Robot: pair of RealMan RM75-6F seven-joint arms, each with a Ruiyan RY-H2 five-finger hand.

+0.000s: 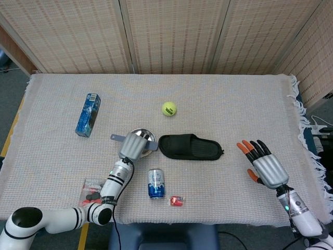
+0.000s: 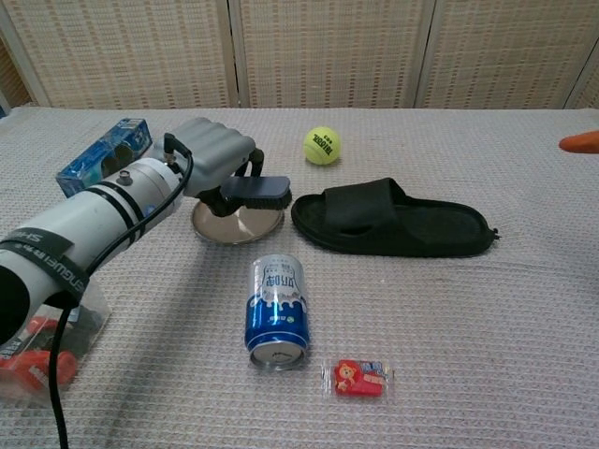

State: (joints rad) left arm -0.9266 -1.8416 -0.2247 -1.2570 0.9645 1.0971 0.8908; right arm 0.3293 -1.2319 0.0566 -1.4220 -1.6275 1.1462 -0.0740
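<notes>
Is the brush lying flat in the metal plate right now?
No. In the chest view the left robot hand holds the brush lifted above the metal plate.

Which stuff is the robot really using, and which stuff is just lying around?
Using:
left hand, holding the dark brush
silver plate, right under the brush

Just lying around:
black slipper
tennis ball
blue can
blue box
red sweet packet

Grey left hand (image 2: 217,152) grips a dark grey brush (image 2: 255,190). Silver dish (image 2: 236,223). Black slipper (image 2: 388,220); yellow-green ball (image 2: 321,146) at its 11 o'clock. Blue-and-white can (image 2: 277,313). Red packet (image 2: 359,378). Blue box (image 2: 105,156). Right hand (image 1: 265,165) grey, orange-tipped fingers. Beige woven cloth (image 2: 524,309).
</notes>
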